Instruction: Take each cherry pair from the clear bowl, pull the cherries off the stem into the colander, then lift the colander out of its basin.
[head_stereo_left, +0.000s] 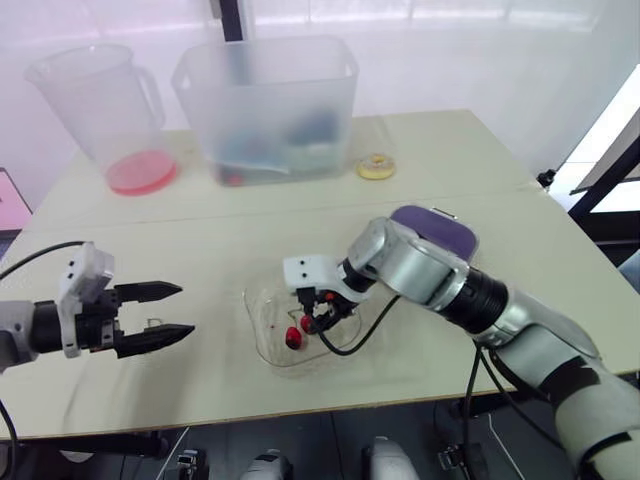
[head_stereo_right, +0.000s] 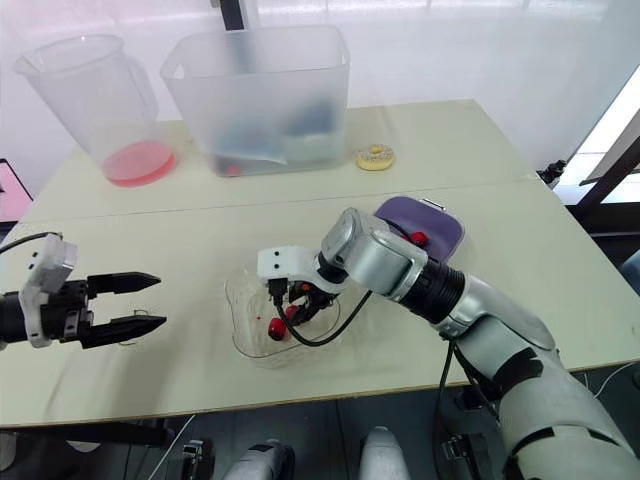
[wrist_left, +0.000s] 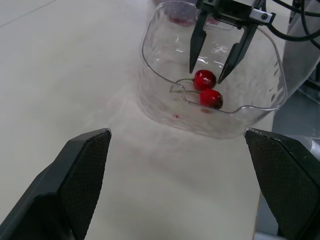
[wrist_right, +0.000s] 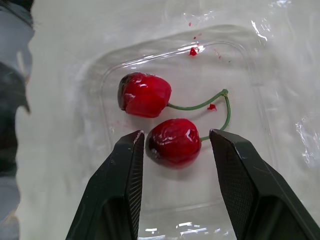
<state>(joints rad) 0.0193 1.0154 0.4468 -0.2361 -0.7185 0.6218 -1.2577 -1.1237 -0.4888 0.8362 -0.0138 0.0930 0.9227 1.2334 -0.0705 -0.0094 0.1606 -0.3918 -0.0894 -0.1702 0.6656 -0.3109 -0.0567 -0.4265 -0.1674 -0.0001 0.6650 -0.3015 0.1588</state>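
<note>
Black fingers (wrist_right: 120, 190) of the right gripper (wrist_right: 176, 134) are reaching down into the clear bowl (wrist_left: 150, 95), spread apart and flanking one cherry (wrist_right: 172, 142) without pinching it; whether either finger is touching the fruit, I cannot tell. That cherry is lying on the bowl's floor beside its twin (wrist_right: 145, 95), and both are showing glossy deep red skin, slightly dented, with a darker patch on the far one's end. They are being joined by a thin green stem (wrist_right: 200, 106) that is curving round to a small knot where the two stalks meet. A few red flecks are dotting the bowl's bottom near the stem. The bowl is sitting on the pale table (head_stereo_left: 220, 230) near its front edge. Well apart on the robot's left, the left gripper (head_stereo_left: 186, 310) is hovering over the tabletop with its jaws spread and holding nothing. Just behind the right arm, the purple colander (head_stereo_right: 445, 228) is resting on the table with small red fruits (head_stereo_right: 418, 238) lying in it.
</note>
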